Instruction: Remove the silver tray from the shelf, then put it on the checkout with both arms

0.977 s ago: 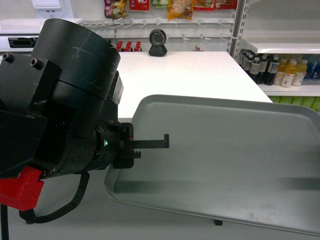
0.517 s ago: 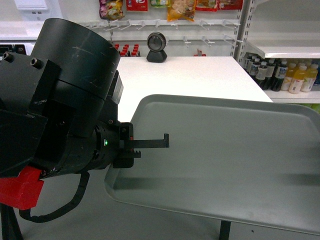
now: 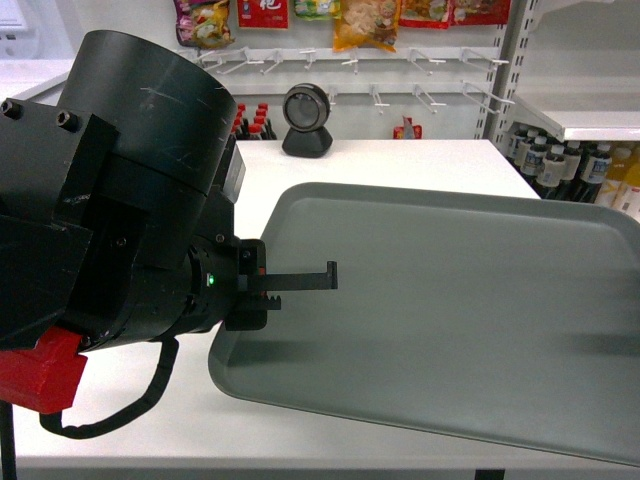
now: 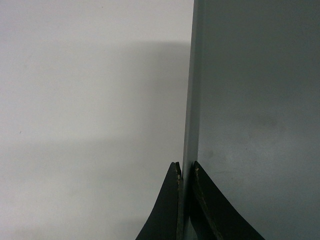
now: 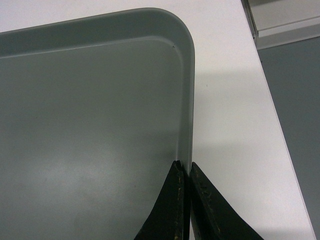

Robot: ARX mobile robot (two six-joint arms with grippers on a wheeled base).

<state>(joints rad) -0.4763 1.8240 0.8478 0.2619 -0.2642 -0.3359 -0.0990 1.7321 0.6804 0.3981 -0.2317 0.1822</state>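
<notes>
The silver tray (image 3: pixel 450 300) is held level just above the white checkout (image 3: pixel 400 165). My left gripper (image 3: pixel 270 290) is shut on the tray's left rim; in the left wrist view the left gripper (image 4: pixel 186 170) pinches the rim's thin edge, with the tray (image 4: pixel 255 100) to the right and the checkout (image 4: pixel 90 100) to the left. My right gripper (image 5: pixel 186 167) is shut on the right rim of the tray (image 5: pixel 90 125), near a rounded corner, above the checkout (image 5: pixel 230 100). It is outside the head view. The shelf (image 3: pixel 600 122) stands at the far right.
A black round scanner (image 3: pixel 306 120) stands at the back of the counter, with small red-capped bottles (image 3: pixel 245 115) to its left. Snack bags (image 3: pixel 365 15) hang on hooks behind. Drink bottles (image 3: pixel 540 165) fill the shelf. Beyond the counter's right edge (image 5: pixel 280 140) is grey floor (image 5: pixel 300 100).
The scanner and back wall look nearer and lower, and the counter now reaches under the tray's near edge. Both grippers keep the same hold on the tray.
</notes>
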